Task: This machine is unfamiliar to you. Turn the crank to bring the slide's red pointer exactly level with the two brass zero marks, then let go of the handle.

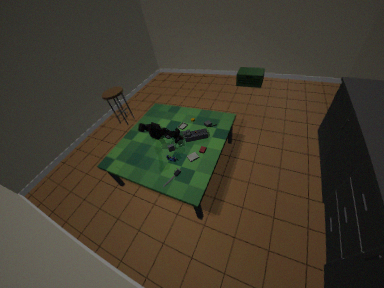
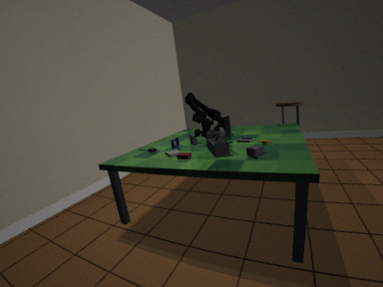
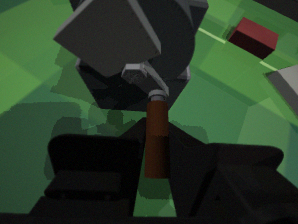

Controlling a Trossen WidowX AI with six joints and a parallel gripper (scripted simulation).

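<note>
The machine (image 1: 196, 135) (image 2: 217, 146) is a long grey body on the green table. In the wrist view its grey housing (image 3: 107, 37) fills the top centre, with a short light-grey crank arm (image 3: 156, 80) in front. The crank's brown handle (image 3: 157, 135) points down the picture between the two black fingers. My gripper (image 3: 152, 122) is shut on this handle. In the top and exterior views the gripper is small and dark beside the machine's crank end. The red pointer and the two brass zero marks cannot be made out in any view.
A red block (image 1: 202, 149) (image 2: 185, 155) (image 3: 254, 38) and a pale flat piece (image 1: 193, 157) (image 2: 173, 153) lie beside the machine. A grey block (image 1: 208, 123) (image 2: 254, 150) and a small yellow thing (image 1: 193, 119) (image 2: 264, 142) lie on its other side. A blue item (image 1: 174, 159) (image 2: 173, 143) is also on the table.
</note>
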